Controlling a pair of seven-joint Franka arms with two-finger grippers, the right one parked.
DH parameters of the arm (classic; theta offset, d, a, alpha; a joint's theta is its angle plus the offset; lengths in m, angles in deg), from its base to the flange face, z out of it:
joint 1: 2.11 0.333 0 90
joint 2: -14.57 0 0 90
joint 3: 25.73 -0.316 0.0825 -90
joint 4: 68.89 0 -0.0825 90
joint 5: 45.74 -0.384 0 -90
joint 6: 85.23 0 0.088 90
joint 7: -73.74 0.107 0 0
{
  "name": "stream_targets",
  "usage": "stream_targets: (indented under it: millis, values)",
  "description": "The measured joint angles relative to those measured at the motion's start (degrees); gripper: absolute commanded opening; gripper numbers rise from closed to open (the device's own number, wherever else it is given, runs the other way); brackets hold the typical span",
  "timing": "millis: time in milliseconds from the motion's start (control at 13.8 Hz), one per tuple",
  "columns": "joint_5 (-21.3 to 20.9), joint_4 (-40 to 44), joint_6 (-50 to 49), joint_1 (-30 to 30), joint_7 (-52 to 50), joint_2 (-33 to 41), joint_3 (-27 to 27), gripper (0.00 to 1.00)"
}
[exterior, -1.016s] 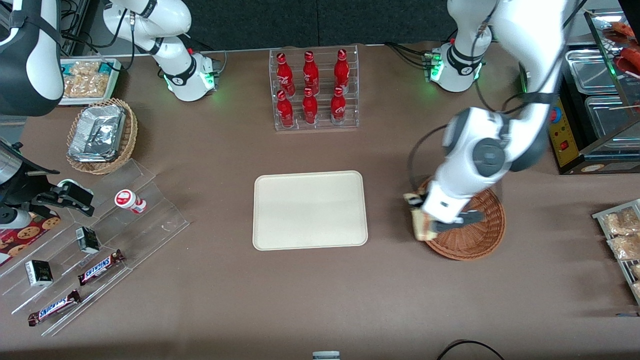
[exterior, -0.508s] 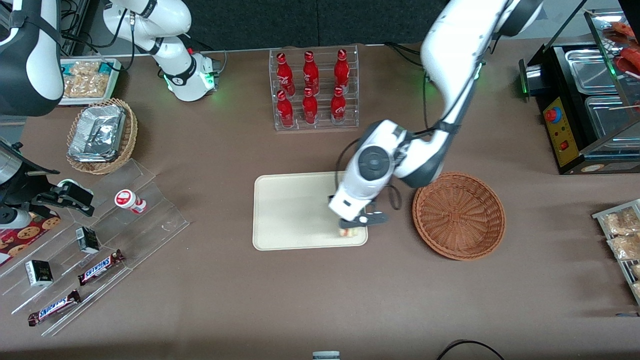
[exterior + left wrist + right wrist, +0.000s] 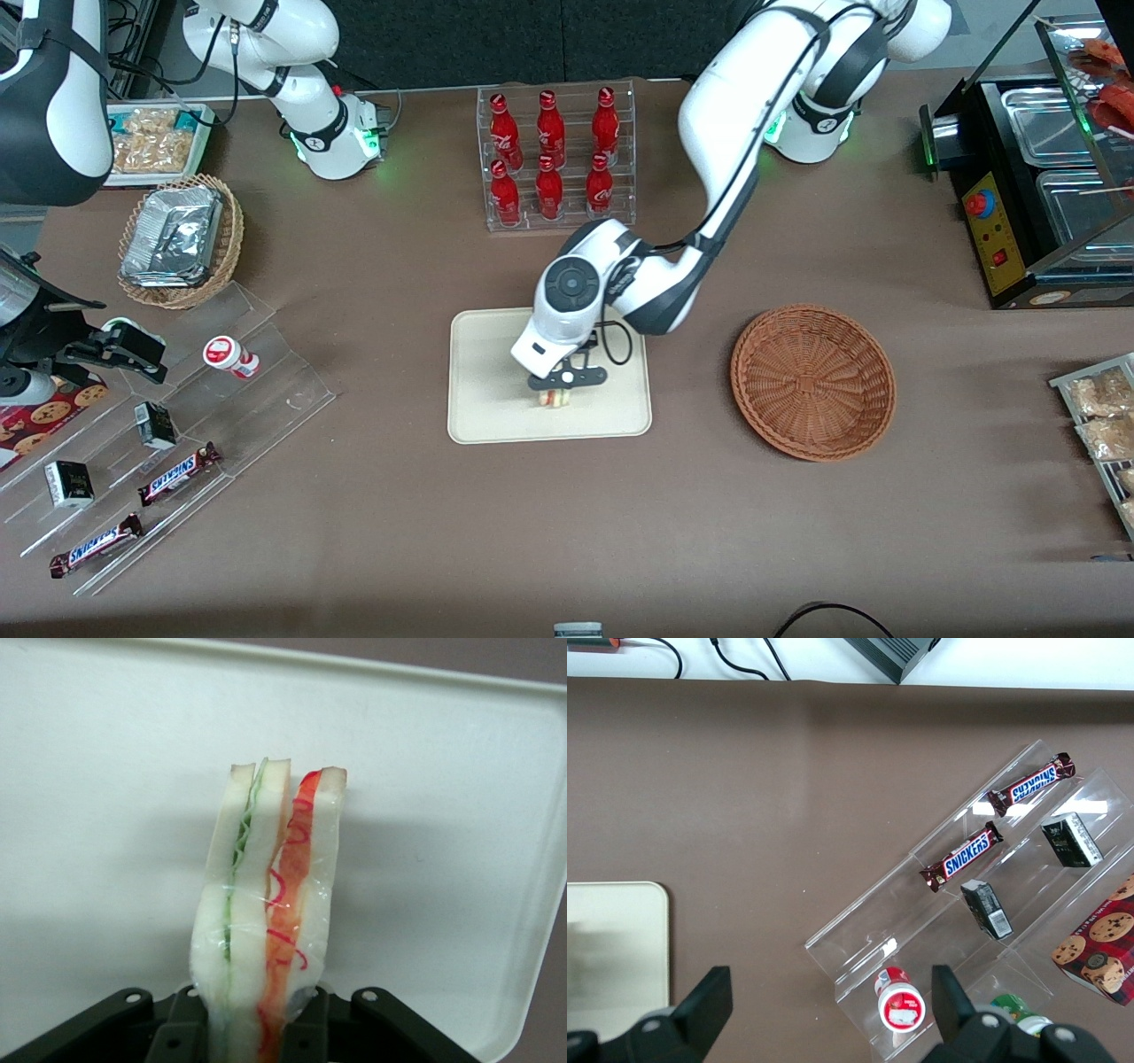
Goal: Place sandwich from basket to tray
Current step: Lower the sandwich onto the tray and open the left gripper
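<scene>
Fingers of the left gripper are pressed against the two flat faces of the sandwich, holding it by its lower end so that the cut edge points away from the wrist. The wedge hangs over the cream tray, about midway along the tray and toward the rim nearer the front camera; whether its tip already touches the tray surface cannot be told.

Clear film wraps the bread, and the green and red filling layers show through it. The sandwich looks light and soft: the slices would probably squash under a hard squeeze, and the film is likely slippery, so a gentle hold across the broad faces, as here, seems the safest one. Held only at one end, the slices splay a little at the free end.

Room for setting it down is generous. Bare tray surface lies all around the wedge, and the low raised rim is well apart from it on every side. The wicker basket sits empty toward the working arm's end of the table, apart from the tray. The rack of red bottles stands farther from the front camera, well apart from the gripper.
</scene>
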Motion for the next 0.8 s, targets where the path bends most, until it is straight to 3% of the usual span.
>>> stream_targets:
  millis: [73, 145, 218, 290, 798]
  values:
    - [0.0, 0.9, 1.0, -0.6, -0.5, -1.5, -0.1, 0.21]
    - [-0.2, 1.3, 2.0, -1.0, -0.8, -2.8, -0.1, 0.39]
    - [-0.5, 1.9, 2.5, -1.1, -1.0, -3.5, -0.2, 0.82]
    - [-0.8, 2.3, 2.3, -1.2, -1.3, -3.6, -0.2, 0.99]
    - [-1.6, 4.6, 0.3, -0.4, -4.4, -3.6, -0.8, 1.00]
